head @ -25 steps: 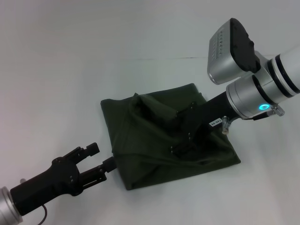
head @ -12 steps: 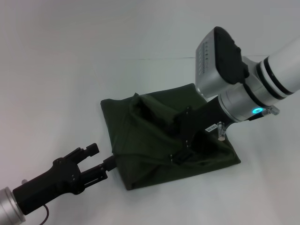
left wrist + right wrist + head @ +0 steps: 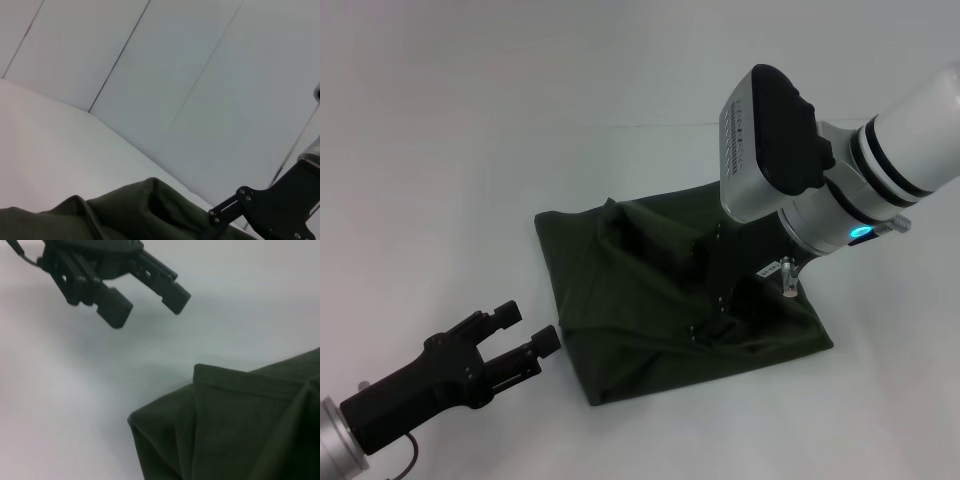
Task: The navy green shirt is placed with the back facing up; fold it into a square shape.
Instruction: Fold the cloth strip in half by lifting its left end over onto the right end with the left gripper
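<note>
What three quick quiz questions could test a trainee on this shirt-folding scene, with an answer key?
1. True or false: the left gripper is gripping the navy green shirt.
2. Which gripper is over the shirt? A) left B) right C) both
3. Fill in: the shirt lies folded into a roughly ____ bundle on the white table.

Key: 1 false, its fingers are open, just off the shirt's edge. 2 B. 3 square.

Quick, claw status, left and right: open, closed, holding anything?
Left claw: open, empty, just off the navy green shirt.
Right claw: down on the shirt; it is open.
</note>
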